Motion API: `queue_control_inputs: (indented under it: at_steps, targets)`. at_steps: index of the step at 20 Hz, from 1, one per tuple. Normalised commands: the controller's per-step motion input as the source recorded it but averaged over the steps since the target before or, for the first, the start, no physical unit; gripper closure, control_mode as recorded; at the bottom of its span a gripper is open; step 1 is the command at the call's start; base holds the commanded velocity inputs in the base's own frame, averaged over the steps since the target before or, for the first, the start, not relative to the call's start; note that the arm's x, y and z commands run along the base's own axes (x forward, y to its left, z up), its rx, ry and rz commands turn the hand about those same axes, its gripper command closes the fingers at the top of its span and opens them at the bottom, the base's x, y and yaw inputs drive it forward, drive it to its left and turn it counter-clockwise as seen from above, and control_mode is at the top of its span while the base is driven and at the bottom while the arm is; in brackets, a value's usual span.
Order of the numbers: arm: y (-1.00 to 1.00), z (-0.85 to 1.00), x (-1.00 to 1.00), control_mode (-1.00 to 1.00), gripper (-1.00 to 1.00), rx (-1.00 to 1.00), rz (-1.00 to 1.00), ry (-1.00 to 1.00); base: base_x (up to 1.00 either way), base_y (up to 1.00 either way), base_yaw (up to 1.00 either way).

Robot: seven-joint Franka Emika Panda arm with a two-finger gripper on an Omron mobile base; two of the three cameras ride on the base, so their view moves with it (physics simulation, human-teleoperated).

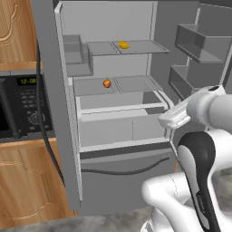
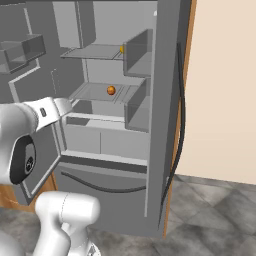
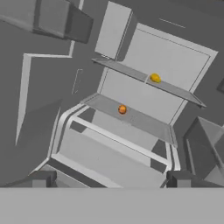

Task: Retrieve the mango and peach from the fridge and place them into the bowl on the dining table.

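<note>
A: Going from the left, what is there?

B: Carved wooden cabinet fronts (image 1: pixel 18 190) with a black, glossy microwave oven (image 1: pixel 20 106) set between them. Next comes the tall grey French-door fridge (image 1: pixel 113 136), both doors swung wide. Its surfaces are flat, matte and hard-edged. A thin dark curved bar handle (image 1: pixel 45 131) runs down the edge of the left door.

A: And inside?

B: Pale grey flat shelves. The smooth, rounded yellow-orange mango (image 1: pixel 123 45) lies on the upper shelf (image 1: pixel 140 46), towards its middle. The small round red-orange peach (image 1: pixel 107 83) sits on the shelf below (image 1: pixel 131 84), near its front edge and left of centre. The two fruits are well apart, one level between them. Under the lower shelf are boxy drawers (image 1: pixel 118 129) with pale rims.

A: How much room around the fruit?

B: Each sits alone on its shelf, bare surface on both sides. The front of the compartment is open. Square door bins (image 1: pixel 199 43) jut from the right door.

A: The arm?

B: The white arm (image 1: pixel 199 149) with dark joints stands in front of the fridge, the hand at about drawer height. In the hand view the gripper (image 3: pixel 109 180) has its two dark fingertips (image 3: pixel 41 178) spread wide apart, nothing between them, pointing into the compartment with the peach above its centre. It is well short of both fruits.

A: Further right?

B: A plain cream wall (image 2: pixel 225 85) and grey tiled floor (image 2: pixel 215 215).
</note>
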Motion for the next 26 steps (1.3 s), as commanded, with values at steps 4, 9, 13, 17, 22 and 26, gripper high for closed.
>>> queue_control_inputs:
  at_steps: [4,9,13,17,22,26]
  targets:
    - [-0.01,0.0,0.0,1.0,-1.0,0.0,0.0,-0.04,0.0,-0.02,-0.03]
    - [0.0,0.0,0.0,1.0,-1.0,0.0,0.0,0.0,0.68,-0.02,-0.03]
    - [0.0,0.0,0.0,1.0,-1.0,0.0,0.0,0.0,1.0,0.01,-0.01]
    - [0.0,0.0,0.0,1.0,-1.0,0.0,0.0,0.0,1.0,0.04,0.0]
    - [0.0,0.0,0.0,1.0,-1.0,0.0,0.0,0.0,1.0,0.13,0.0]
    - [0.0,0.0,0.0,1.0,-1.0,0.0,0.0,0.0,1.0,0.11,0.0]
